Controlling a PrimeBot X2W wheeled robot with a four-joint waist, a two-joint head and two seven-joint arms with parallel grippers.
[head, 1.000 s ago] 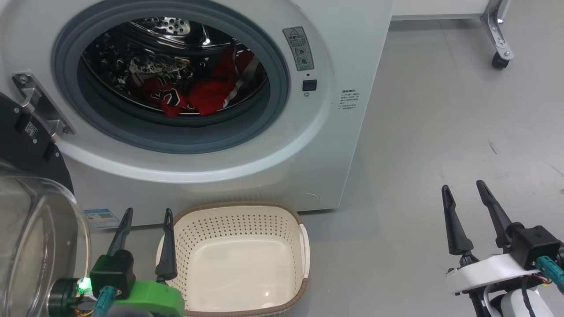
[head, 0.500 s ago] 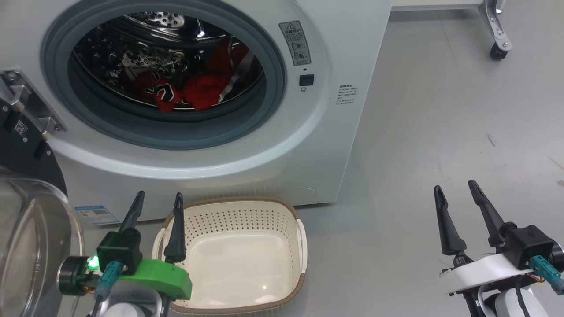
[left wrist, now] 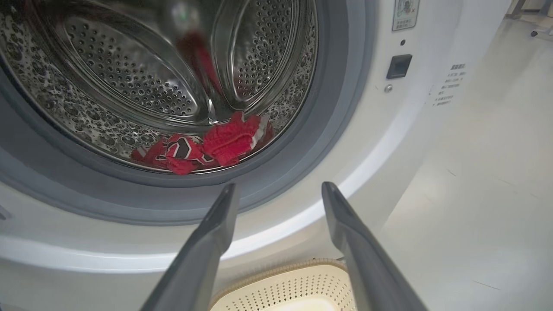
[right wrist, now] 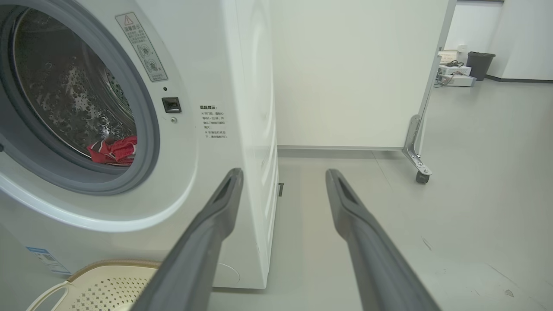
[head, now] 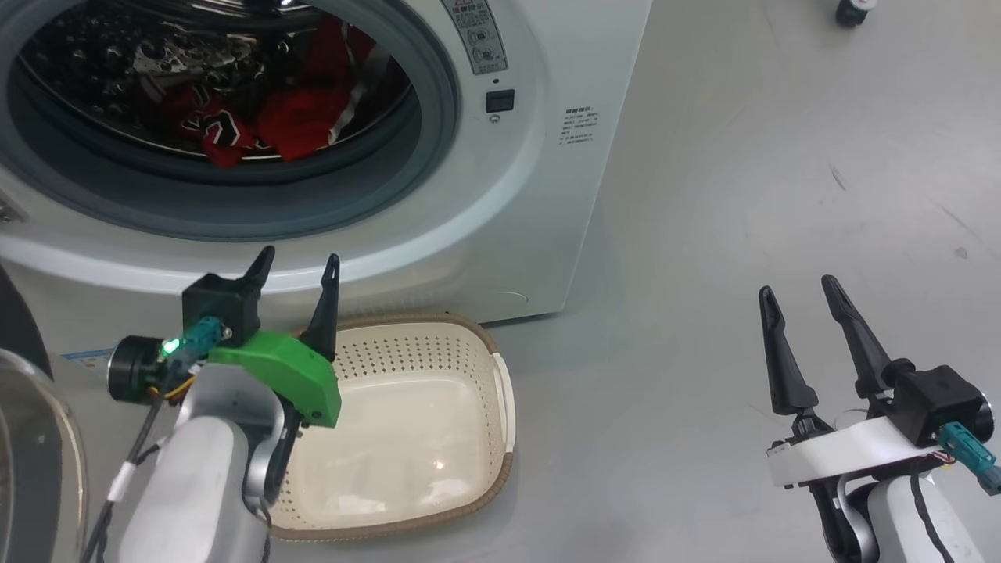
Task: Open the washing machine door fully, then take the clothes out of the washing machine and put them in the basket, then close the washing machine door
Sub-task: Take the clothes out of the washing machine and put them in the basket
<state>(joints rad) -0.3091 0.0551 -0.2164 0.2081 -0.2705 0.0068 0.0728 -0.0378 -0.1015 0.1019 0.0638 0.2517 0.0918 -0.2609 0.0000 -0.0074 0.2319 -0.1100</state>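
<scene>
Head: door (head: 31,469) swung open at left, so step one looks done. Clothes (head: 297,125) lie in the washer (head: 508,234) drum. Basket (head: 407,352) holds none yet.
Left wrist: left gripper (left wrist: 278,185) jaws apart, facing clothes.
Right wrist: right gripper (right wrist: 284,170) jaws apart, holding nothing.
Left to do: unload, close door.

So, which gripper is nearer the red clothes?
Left. The left gripper hangs just before the washing machine, aimed at the clothes; the right gripper is well aside, over the floor.

Clothes (head: 258,129) in washing machine (head: 500,203); basket (head: 477,344) before it.
</scene>
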